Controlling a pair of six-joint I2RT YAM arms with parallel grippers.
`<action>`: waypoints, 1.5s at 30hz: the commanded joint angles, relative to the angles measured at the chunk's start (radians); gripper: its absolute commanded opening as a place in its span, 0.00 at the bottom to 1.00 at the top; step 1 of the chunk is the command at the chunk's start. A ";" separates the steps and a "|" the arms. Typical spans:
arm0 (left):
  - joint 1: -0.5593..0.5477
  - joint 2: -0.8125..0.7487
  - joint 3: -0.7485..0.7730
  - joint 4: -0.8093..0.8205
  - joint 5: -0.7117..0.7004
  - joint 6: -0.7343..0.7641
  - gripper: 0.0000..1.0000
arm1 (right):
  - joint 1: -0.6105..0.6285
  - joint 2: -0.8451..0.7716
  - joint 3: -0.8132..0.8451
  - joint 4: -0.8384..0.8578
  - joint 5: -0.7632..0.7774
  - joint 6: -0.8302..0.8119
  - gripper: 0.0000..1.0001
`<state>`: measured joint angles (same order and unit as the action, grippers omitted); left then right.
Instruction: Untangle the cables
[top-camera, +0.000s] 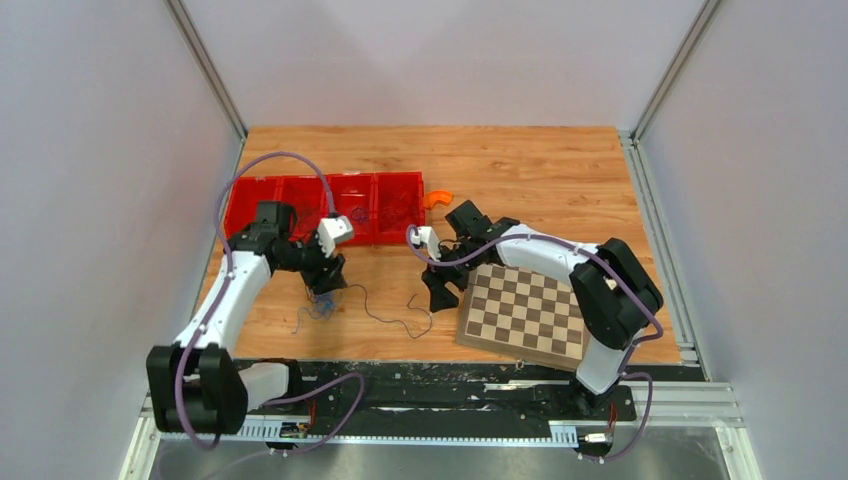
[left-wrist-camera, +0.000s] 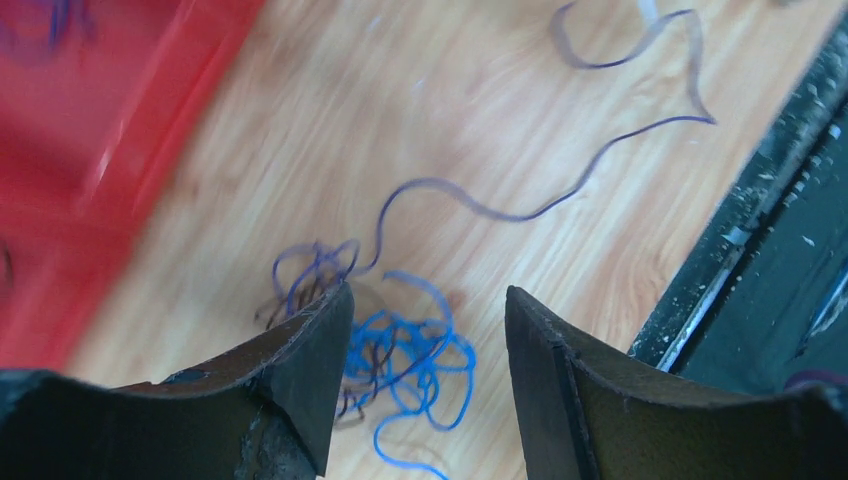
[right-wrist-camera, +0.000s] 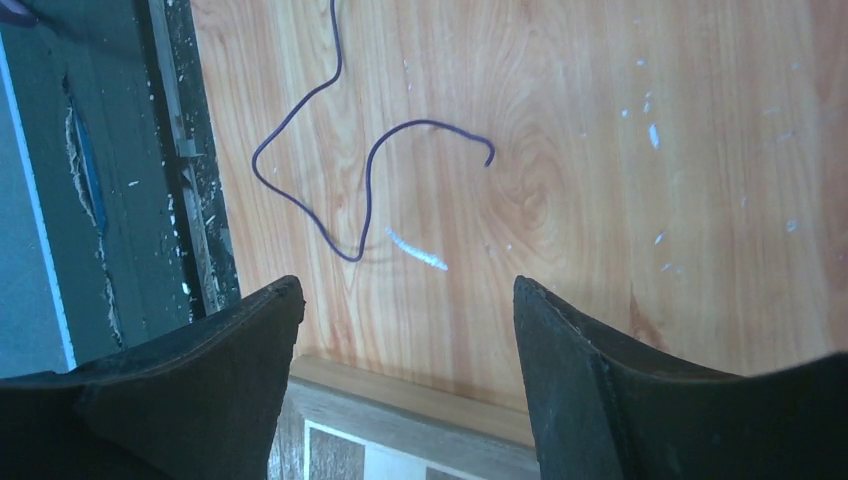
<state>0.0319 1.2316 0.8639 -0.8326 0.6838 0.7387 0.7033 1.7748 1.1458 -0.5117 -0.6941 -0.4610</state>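
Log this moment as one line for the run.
left fingers: open over tangle | right fingers: open near loose cable | held: nothing

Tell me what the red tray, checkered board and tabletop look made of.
The red tray looks like glossy plastic: highlights along its walls. The checkered board seems matte wood, pale-edged. The tabletop is wood or wood-look laminate, grain showing.

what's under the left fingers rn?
A tangle of blue and dark cables on the wooden table, one long strand trailing away. One of the left fingers covers part of the tangle; that part can't be seen.
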 joint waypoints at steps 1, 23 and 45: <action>-0.175 -0.094 -0.052 -0.003 0.095 0.159 0.66 | -0.046 -0.080 -0.014 -0.004 -0.011 0.018 0.75; -0.847 0.294 0.101 0.232 -0.276 0.092 0.03 | -0.338 -0.220 0.023 0.001 -0.079 0.166 0.82; -0.645 0.103 0.841 0.342 -0.025 -0.697 0.00 | -0.086 -0.420 -0.197 0.749 0.003 0.321 0.93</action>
<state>-0.6434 1.3464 1.6791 -0.5690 0.6018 0.2031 0.5697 1.2915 0.9466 0.0868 -0.7410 -0.1230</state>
